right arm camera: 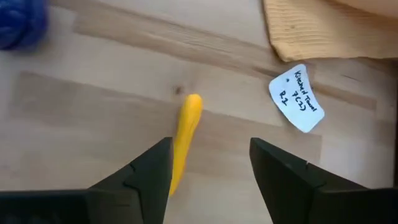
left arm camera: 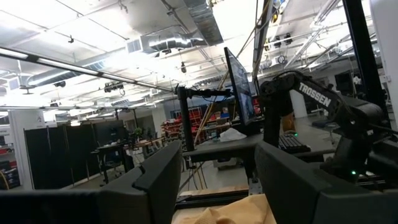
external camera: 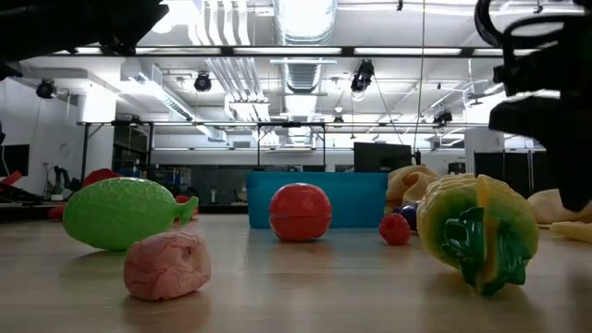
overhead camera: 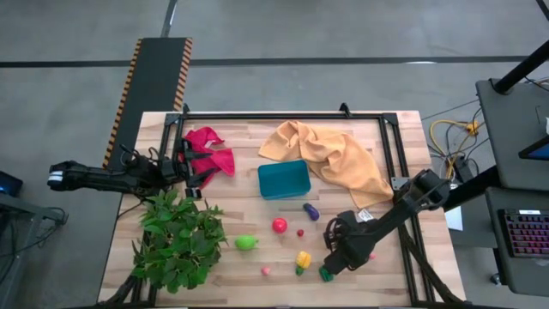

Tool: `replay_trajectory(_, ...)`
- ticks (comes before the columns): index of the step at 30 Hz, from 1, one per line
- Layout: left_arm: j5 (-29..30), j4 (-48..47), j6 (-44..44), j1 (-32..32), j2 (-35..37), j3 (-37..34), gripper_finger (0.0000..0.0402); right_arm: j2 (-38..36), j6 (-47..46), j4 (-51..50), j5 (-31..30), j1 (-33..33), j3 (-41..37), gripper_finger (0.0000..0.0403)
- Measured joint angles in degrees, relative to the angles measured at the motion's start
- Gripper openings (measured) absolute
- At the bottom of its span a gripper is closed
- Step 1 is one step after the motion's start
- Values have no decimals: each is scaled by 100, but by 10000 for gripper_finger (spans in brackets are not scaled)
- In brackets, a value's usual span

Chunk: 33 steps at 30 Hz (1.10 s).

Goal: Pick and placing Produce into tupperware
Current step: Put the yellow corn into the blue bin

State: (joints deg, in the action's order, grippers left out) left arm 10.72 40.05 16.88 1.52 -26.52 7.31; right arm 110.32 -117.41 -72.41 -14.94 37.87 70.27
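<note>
Nearest the low camera, a pink lump of produce (external camera: 167, 265) lies on the bench (external camera: 296, 296), with a yellow-and-green piece (external camera: 477, 231) to one side, a light green fruit (external camera: 118, 213) and a red round fruit (external camera: 300, 212) farther back, and the teal tupperware (external camera: 356, 198) behind them. From the high view, the tupperware (overhead camera: 284, 179) sits mid-bench between a red cloth (overhead camera: 209, 151) and a mustard-yellow cloth (overhead camera: 334, 156); the produce lies scattered on the camera-near side of it, none inside, beside a leafy plant (overhead camera: 178, 239). The right gripper (overhead camera: 330, 264) hangs low by a dark green piece (overhead camera: 327, 275), while the left gripper (overhead camera: 183, 166) waits near the red cloth. The left wrist view shows its 2 fingers (left arm camera: 160, 177) apart, holding nothing. The right wrist view shows its fingers (right arm camera: 152, 167) spread, 1 overlapping a slim yellow piece (right arm camera: 185, 132) on the wood, near a paper tag (right arm camera: 298, 98).
</note>
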Motion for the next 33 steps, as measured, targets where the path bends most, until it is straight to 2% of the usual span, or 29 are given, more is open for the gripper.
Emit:
replay_trajectory(3,0,0,0,0,2,-4,190,113,-129,48,-8,0,-118,199)
replay_trajectory(9,0,0,2,1,-20,-4,190,142,-250,895,-285,9,-555,189)
replay_trajectory(24,-1,0,4,0,-20,-7,190,-177,-203,1121,-304,0,-901,170)
replay_trajectory(28,0,0,4,0,-20,-7,190,-181,-124,1207,-310,0,-944,147)
replay_trajectory(33,0,0,4,1,-20,-9,190,-181,-61,1271,-267,0,-944,99)
